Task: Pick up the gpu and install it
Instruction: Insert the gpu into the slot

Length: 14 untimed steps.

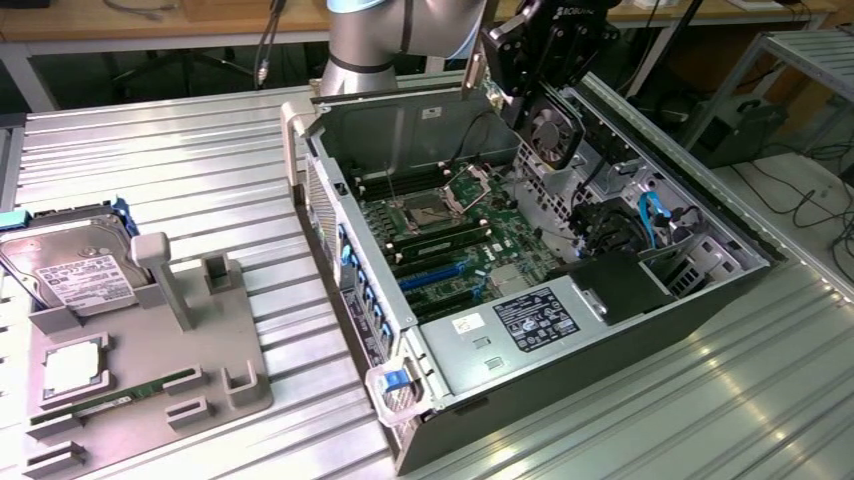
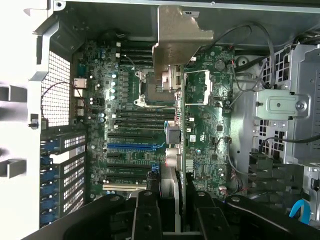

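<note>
In the exterior view, your gripper (image 1: 539, 88) is clamped on the gpu (image 1: 554, 132). It holds the card on edge, fan face showing, above the far end of the open computer case (image 1: 400, 130) and clear of the motherboard (image 1: 441, 225). The card hangs close to the case's upper rim and near the drive cage with its blue cable (image 1: 651, 215). I judge that a careless descent could clip the sheet metal or snag a cable. Either knock could twist the card in the grip. On the desk (image 1: 174, 140), the holder (image 1: 147, 370) with the hard drive (image 1: 74, 265) sits well apart, so nothing there is at risk.

In the wrist view, the fingers (image 2: 145, 205) pinch the gpu (image 2: 177, 45) between them. You look along its thin edge to the silver bracket at the far end. The card's line seems to cross the processor socket (image 2: 150, 87) rather than the blue slot (image 2: 135, 146), which lies beside it. If you press down off that line, the connector edge could land on board components instead of in a slot. That could bend pins or crack the card.

The bracket also has to meet the rear slot openings (image 2: 65, 150), and a small skew there would likely jam it against the case wall. The card reaches well past the fingers, so any tilt grows along its length. One corner may then seat first and bind.
</note>
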Each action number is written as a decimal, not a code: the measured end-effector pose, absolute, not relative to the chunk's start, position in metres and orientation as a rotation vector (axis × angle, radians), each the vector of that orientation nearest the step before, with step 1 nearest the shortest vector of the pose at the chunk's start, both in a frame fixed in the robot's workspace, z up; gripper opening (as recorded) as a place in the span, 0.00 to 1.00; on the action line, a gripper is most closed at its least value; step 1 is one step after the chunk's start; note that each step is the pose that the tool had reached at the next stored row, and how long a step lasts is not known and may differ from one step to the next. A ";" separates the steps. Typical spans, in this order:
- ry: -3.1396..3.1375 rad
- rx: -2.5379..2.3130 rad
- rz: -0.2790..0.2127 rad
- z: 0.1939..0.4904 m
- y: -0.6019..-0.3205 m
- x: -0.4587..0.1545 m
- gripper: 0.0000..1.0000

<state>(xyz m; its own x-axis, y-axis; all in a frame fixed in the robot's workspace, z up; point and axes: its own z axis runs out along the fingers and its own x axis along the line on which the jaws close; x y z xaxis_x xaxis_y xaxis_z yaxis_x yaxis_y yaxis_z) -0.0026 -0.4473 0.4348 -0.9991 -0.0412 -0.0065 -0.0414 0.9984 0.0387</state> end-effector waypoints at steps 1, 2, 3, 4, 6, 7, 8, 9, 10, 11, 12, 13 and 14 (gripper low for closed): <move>3.135 -0.065 0.061 0.435 -0.447 -0.003 0.29; 3.135 -0.065 0.061 0.435 -0.447 -0.003 0.29; 3.135 -0.065 0.061 0.435 -0.447 -0.003 0.29; 3.135 -0.065 0.061 0.435 -0.447 -0.003 0.29; 3.135 -0.065 0.061 0.435 -0.447 -0.003 0.29; 3.135 -0.065 0.061 0.435 -0.447 -0.003 0.29; 3.135 -0.067 0.061 0.435 -0.447 -0.003 0.29; 3.135 -0.069 0.061 0.435 -0.447 -0.003 0.29; 3.134 -0.074 0.061 0.435 -0.447 -0.003 0.29; 3.134 -0.084 0.061 0.435 -0.447 -0.003 0.29; 3.134 -0.097 0.061 0.435 -0.447 -0.003 0.29; 3.134 -0.108 0.061 0.435 -0.447 -0.003 0.29; 3.134 -0.118 0.061 0.435 -0.447 -0.003 0.29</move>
<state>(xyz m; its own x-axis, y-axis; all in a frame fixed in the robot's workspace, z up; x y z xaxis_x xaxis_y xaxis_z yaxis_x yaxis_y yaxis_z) -0.0025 -0.4474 0.4348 -0.9971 -0.0753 -0.0066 -0.0755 0.9964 0.0387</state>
